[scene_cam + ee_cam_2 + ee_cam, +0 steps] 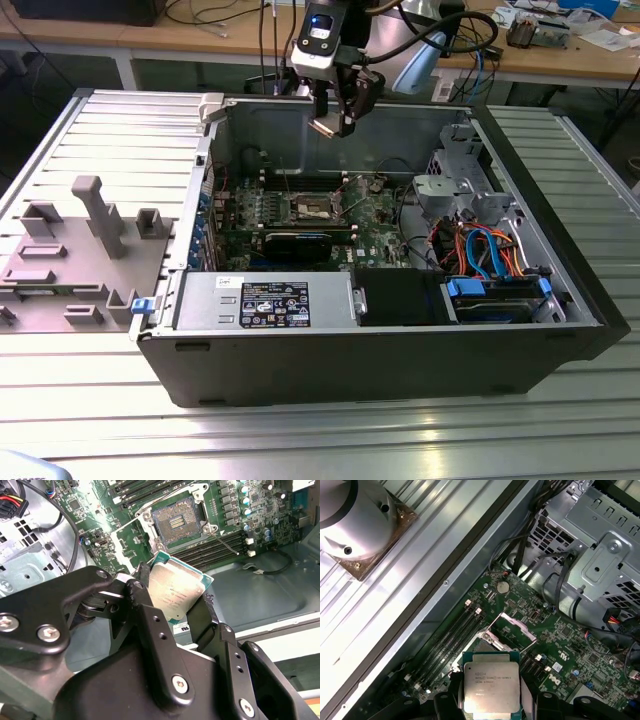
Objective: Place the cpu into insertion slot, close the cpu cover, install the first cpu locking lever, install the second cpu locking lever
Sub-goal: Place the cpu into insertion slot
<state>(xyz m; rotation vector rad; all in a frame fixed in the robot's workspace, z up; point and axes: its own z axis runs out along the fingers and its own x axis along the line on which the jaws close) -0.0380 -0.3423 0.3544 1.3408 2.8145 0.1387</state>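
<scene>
The cpu (176,591) is clamped by the end effector (172,599), hanging well above the uncovered insertion slot (177,522).

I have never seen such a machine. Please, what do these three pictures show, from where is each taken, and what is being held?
This is a robot arm ending in a black gripper, a two-fingered clamp. The exterior view looks from outside at an opened computer case lying on a ribbed metal table. Both wrist views come from cameras riding on the arm, looking down past the gripper. The gripper is shut on the cpu, a small silvery chip, held above the green motherboard. The insertion slot, the square socket meant for it, lies uncovered and empty below.
</scene>
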